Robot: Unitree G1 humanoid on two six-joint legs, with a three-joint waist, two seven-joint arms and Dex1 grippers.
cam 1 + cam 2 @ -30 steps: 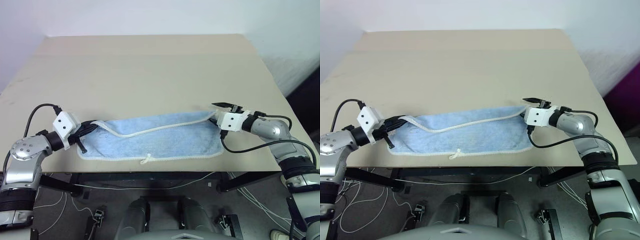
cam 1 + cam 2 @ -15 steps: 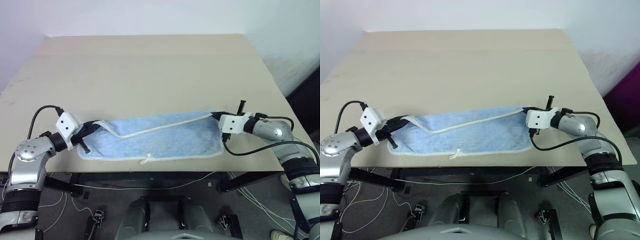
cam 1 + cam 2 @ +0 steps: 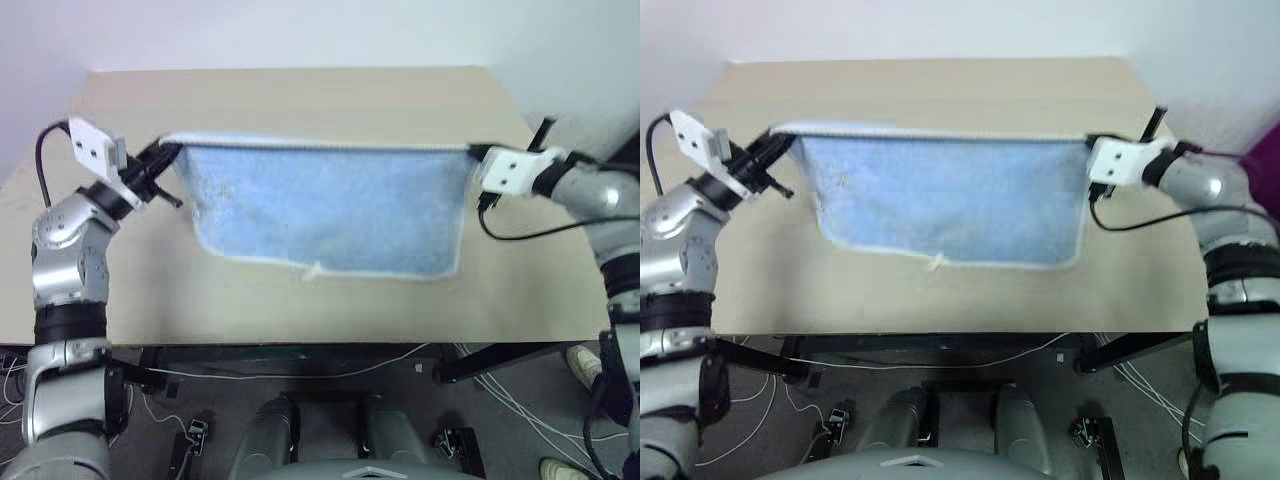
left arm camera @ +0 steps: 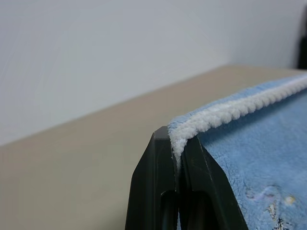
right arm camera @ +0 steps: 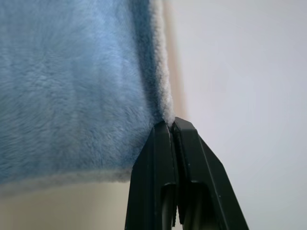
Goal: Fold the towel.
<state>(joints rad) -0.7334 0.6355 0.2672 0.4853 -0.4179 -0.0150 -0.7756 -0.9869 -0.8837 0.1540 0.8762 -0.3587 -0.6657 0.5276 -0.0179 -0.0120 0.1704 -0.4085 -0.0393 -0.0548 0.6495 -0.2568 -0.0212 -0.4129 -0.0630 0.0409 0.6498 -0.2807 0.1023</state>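
The light blue towel [image 3: 330, 205] hangs stretched in the air above the table [image 3: 300, 100], held by its two upper corners. My left gripper [image 3: 170, 150] is shut on the towel's upper left corner, with white edging pinched between its black fingers [image 4: 160, 177]. My right gripper [image 3: 470, 150] is shut on the upper right corner, and its fingers [image 5: 192, 163] clamp the white edge. The top edge runs taut between the two grippers. The lower edge, with a small white loop tag [image 3: 314, 270], hangs toward the near half of the table.
The beige table's near edge [image 3: 300, 340] lies below the hanging towel. A pale wall rises behind the far edge. Cables and dark frame bars lie on the floor under the table.
Both grippers rose from the tabletop and lifted the towel by its corners, so it now hangs spread out. The right gripper closed on its corner before the lift.
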